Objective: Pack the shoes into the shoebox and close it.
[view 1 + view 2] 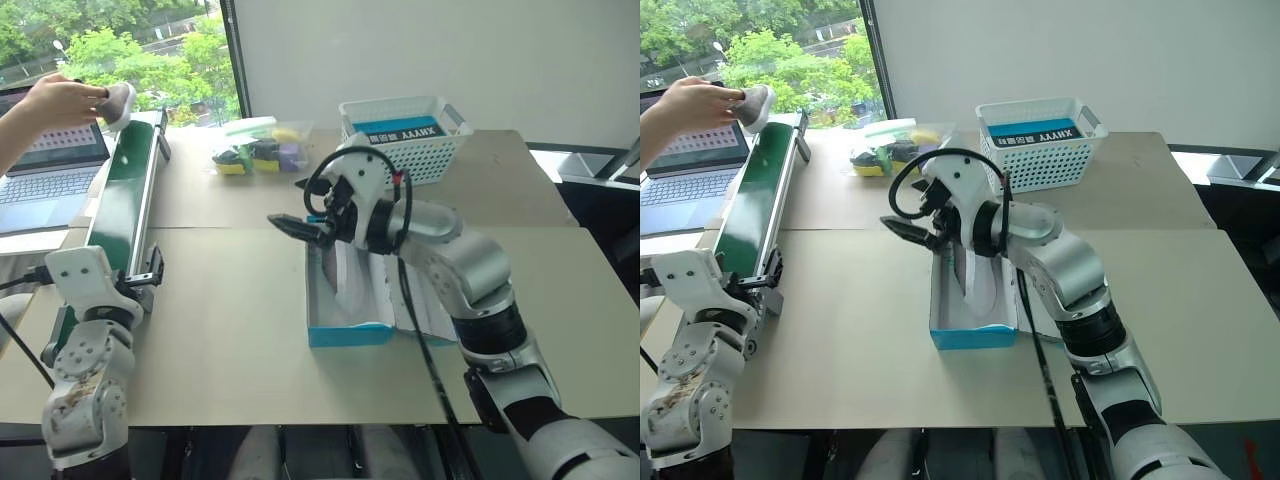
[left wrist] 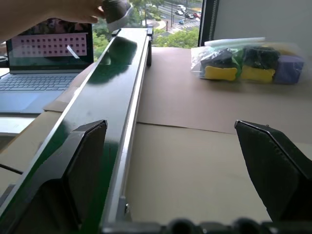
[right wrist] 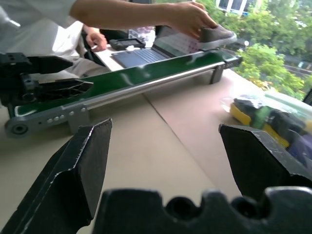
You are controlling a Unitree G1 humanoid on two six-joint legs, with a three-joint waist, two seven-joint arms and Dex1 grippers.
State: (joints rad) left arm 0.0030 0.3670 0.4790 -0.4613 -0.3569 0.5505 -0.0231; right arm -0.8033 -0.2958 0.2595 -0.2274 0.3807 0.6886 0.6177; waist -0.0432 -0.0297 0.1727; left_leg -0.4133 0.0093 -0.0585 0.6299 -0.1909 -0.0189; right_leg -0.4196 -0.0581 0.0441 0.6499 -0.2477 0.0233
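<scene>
The cyan-blue shoebox [image 1: 348, 335] lies open on the table, its lid flat to the right under my right arm. Something grey-taupe, seemingly one shoe [image 1: 975, 283], rests inside, partly hidden by that arm. A person's hand [image 1: 62, 100] holds the other shoe [image 1: 120, 103] over the far end of the conveyor. My right gripper [image 1: 292, 227] hovers above the box's far left corner, pointing left, open and empty [image 3: 165, 126]. My left gripper [image 1: 148, 277] stands open beside the conveyor's near end, with nothing between its fingers [image 2: 170, 129].
A green-belted conveyor [image 1: 125, 195] runs along the table's left side. Left of it is an open laptop [image 1: 48, 165]. A clear bag of colourful items [image 1: 260, 150] and a white lattice basket [image 1: 405, 140] stand at the back. A seam crosses the table.
</scene>
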